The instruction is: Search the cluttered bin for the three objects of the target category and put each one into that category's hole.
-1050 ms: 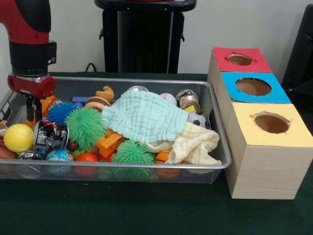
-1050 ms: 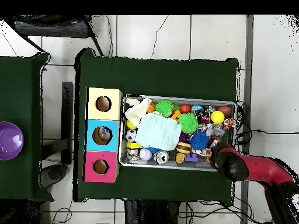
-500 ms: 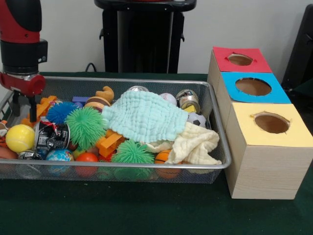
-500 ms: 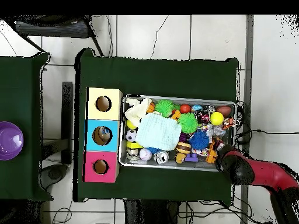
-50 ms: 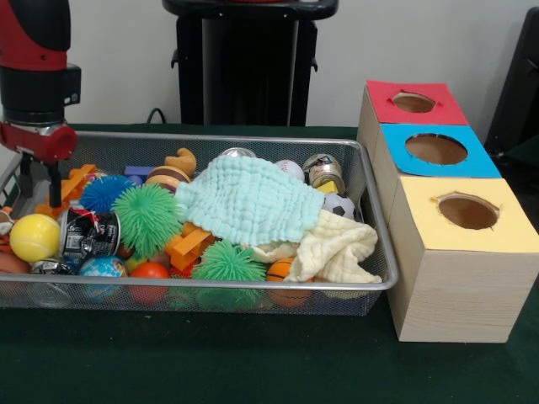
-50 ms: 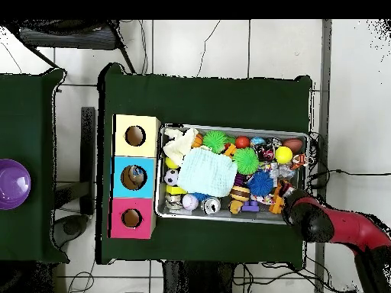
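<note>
Front view: the gripper (image 5: 40, 181) hung over the left end of the wire mesh bin (image 5: 370, 219), its 2 dark fingers apart with nothing between them, tips just above the orange block (image 5: 76, 179). Just beside it lay a blue spiky ball (image 5: 103, 193), a green spiky ball (image 5: 146, 218), a yellow ball (image 5: 34, 236) and a crumpled black can (image 5: 88, 234). A mint cloth (image 5: 250, 200) covered the middle of the bin; a cream cloth (image 5: 337, 248) lay at its right front corner. A small soccer ball (image 5: 338, 204) showed beside the mint cloth. The sorting box (image 5: 450, 286) stood just right of the bin, with 3 holes: red hole (image 5: 413, 103) farthest, blue hole (image 5: 436, 149) in the middle, yellow hole (image 5: 467, 211) nearest.

Overhead view: the arm (image 6: 336, 227) reached the bin's corner nearest the robot, at the end away from the box. Jaw state could not be told here. The target category was not identifiable; the loose objects sat inside the bin, except one in the box under the blue hole.
</note>
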You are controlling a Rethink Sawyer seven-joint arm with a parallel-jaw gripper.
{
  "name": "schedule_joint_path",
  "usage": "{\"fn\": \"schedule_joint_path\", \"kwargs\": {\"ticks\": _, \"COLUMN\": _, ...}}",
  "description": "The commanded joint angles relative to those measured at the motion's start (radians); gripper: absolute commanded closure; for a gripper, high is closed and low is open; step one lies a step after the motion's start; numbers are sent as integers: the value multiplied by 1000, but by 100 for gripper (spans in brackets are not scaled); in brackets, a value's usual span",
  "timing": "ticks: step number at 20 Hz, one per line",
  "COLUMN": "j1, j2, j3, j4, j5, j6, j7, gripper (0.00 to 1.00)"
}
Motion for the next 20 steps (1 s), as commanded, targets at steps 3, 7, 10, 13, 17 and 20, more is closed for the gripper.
{"fn": "schedule_joint_path", "kwargs": {"ticks": 3, "j1": -29, "j2": 126, "j3": 25, "j4": -76, "j5": 34, "j6": -68, "j7": 37, "gripper": 0}}
{"fn": "schedule_joint_path", "kwargs": {"ticks": 7, "j1": -28, "j2": 144, "j3": 36, "j4": -103, "j5": 50, "j6": -74, "j7": 28, "gripper": 0}}
{"fn": "schedule_joint_path", "kwargs": {"ticks": 10, "j1": -38, "j2": 123, "j3": 59, "j4": -97, "j5": 81, "j6": -56, "j7": 19, "gripper": 0}}
{"fn": "schedule_joint_path", "kwargs": {"ticks": 13, "j1": -40, "j2": 90, "j3": 68, "j4": -87, "j5": 102, "j6": -48, "j7": 19, "gripper": 0}}
{"fn": "schedule_joint_path", "kwargs": {"ticks": 17, "j1": -23, "j2": 89, "j3": 58, "j4": -107, "j5": 111, "j6": -29, "j7": 1, "gripper": 0}}
{"fn": "schedule_joint_path", "kwargs": {"ticks": 20, "j1": -3, "j2": 91, "j3": 34, "j4": -120, "j5": 86, "j6": -1, "j7": -35, "gripper": 0}}
